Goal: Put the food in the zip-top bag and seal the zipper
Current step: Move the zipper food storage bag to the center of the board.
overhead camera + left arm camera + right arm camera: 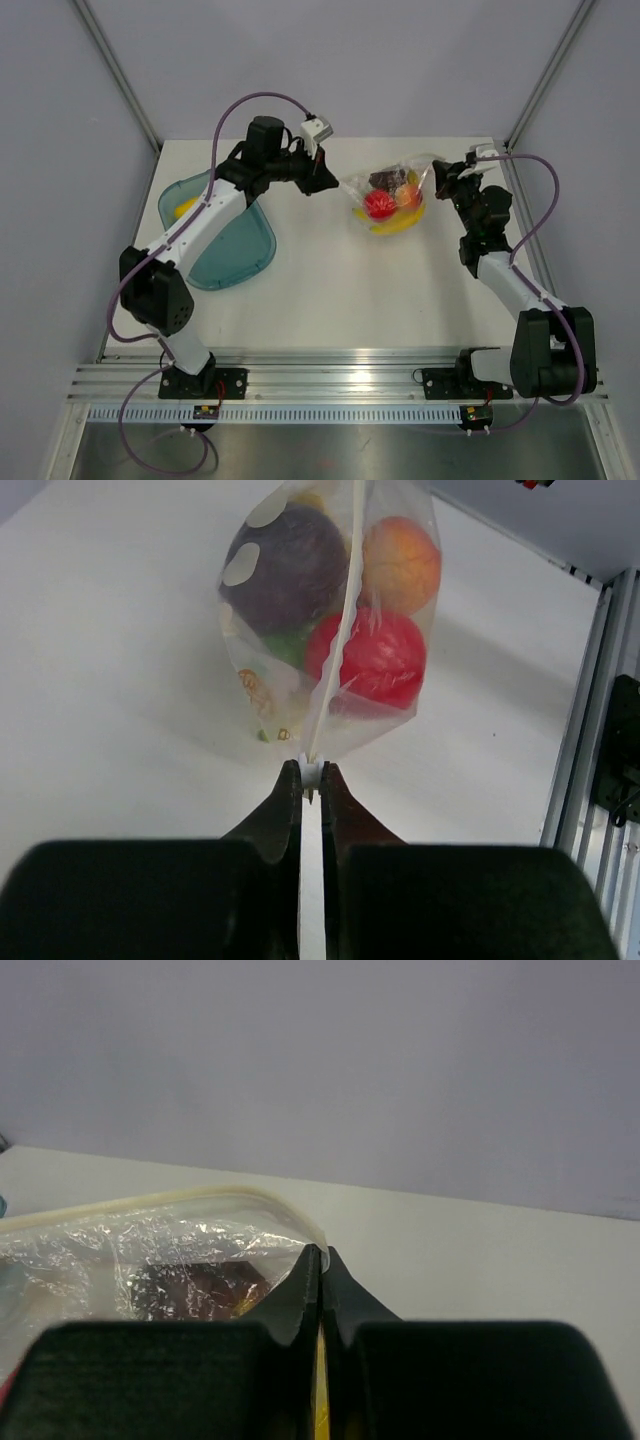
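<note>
1. We see the zip-top bag (392, 200) at about 1 o'clock from the middle of the table (330, 300), stretched between the two arms.
2. The left gripper (335, 183) sits at the bag's 9 o'clock. Its jaws are pressed together on the corner of the bag, right where the zipper (340, 630) ends. In the left wrist view only that thin strip parts the fingertips.
3. The right gripper (438, 182) sits at the bag's 3 o'clock. It is likewise clamped tight, with the opposite end of the bag's mouth edge pinched between its tips.
4. Inside the bag we make out the red apple (379, 204), the peach (407, 195) at its 2 o'clock, the plum (384, 180) at its 12 o'clock and the banana bunch (398, 226) along the near side.
5. From the left wrist a green patch shows between the plum and the apple.
6. We cannot tell whether the zipper is pressed shut along its length, nor whether the bag's underside touches the table.
7. The teal tray (235, 255) lies at 9 o'clock on the table, under the left arm, with a yellow piece (185, 208) in its far-left corner.
</note>
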Tool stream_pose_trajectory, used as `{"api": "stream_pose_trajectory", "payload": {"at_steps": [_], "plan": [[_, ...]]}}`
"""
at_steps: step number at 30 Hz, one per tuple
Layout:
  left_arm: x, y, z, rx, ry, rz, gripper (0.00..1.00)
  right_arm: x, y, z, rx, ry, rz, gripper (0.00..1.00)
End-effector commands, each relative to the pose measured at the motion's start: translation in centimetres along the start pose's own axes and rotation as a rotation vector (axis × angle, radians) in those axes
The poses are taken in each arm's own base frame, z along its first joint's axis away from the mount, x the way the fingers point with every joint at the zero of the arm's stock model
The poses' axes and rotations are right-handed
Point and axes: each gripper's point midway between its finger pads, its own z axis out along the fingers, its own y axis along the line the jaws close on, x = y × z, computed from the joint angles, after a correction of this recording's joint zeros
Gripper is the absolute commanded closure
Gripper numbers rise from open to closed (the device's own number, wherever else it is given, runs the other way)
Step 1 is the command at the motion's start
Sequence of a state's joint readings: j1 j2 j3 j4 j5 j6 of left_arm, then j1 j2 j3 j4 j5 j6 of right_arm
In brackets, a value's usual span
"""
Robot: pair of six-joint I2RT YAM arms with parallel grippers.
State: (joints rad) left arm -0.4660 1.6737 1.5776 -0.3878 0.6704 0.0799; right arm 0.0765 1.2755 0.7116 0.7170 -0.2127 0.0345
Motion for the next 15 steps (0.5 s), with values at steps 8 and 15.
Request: {"api": "stream_pose_trajectory", "payload": {"at_steps": [8,15], "plan": [[-0.3,-5.8,1.7,0.217,-0.039,0.133,0.27,-0.9,-2.9,-4.6,0.181,-0.104,0.123,0.31],[-0.3,-5.0,-1.3,0.031,-0.032,0.059,0.01,-1.4,-6.4,-10.2,0.521,0.111,0.209,0.01]]}}
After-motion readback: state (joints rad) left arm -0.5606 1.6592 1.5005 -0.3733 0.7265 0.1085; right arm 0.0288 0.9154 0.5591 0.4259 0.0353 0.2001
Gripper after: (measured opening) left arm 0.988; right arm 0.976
